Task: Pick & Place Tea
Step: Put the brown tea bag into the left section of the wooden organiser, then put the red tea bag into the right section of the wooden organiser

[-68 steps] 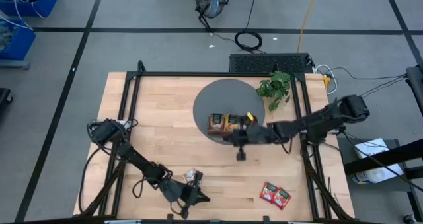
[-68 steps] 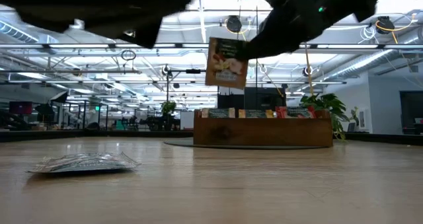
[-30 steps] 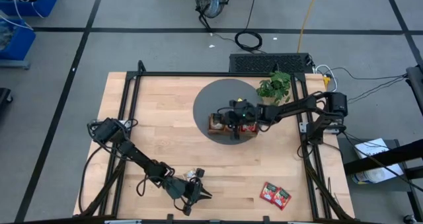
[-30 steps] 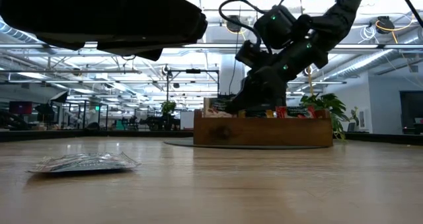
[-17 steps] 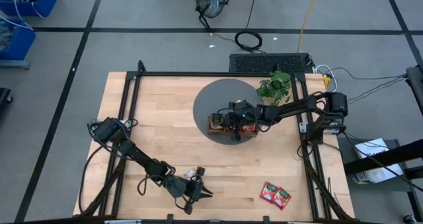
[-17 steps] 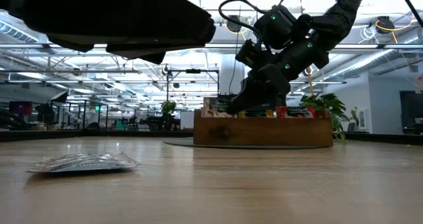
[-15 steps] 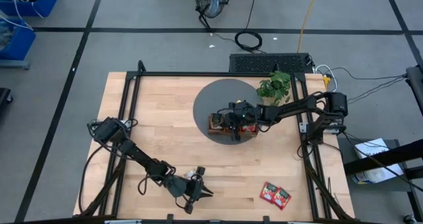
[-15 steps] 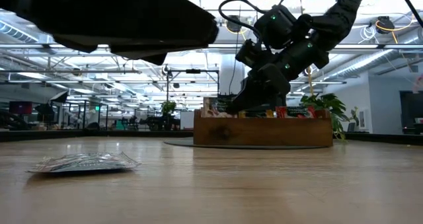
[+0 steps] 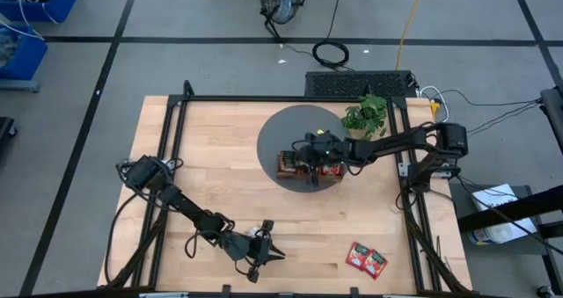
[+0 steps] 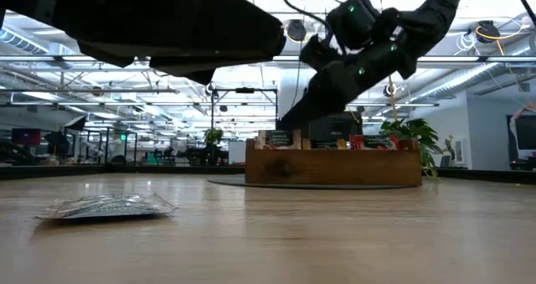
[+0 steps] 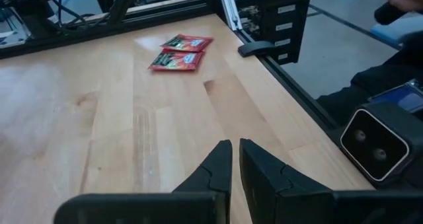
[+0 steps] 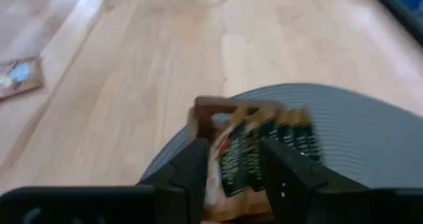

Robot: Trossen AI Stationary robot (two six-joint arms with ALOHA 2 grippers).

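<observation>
**Wooden tray takes a sachet; more tea waits on the tabletop**

Wooden tray sits on a round grey mat at the middle of the pale tabletop, with a row of sachets standing in it. The right hand hangs just above the tray's end compartment, fingers apart and holding nothing, the row directly beneath them. This looks like the release step of a placing. The left hand hovers low over the near edge of the tabletop, fingers together and empty, just beside a pale sachet lying flat there. Two red sachets lie touching each other near the tabletop's near right corner. A leafy plant stands beyond the tray. Next, by my judgement, the right hand must lift clear of the tray and travel to the red pair, while the left must part its fingers to take the pale sachet.
</observation>
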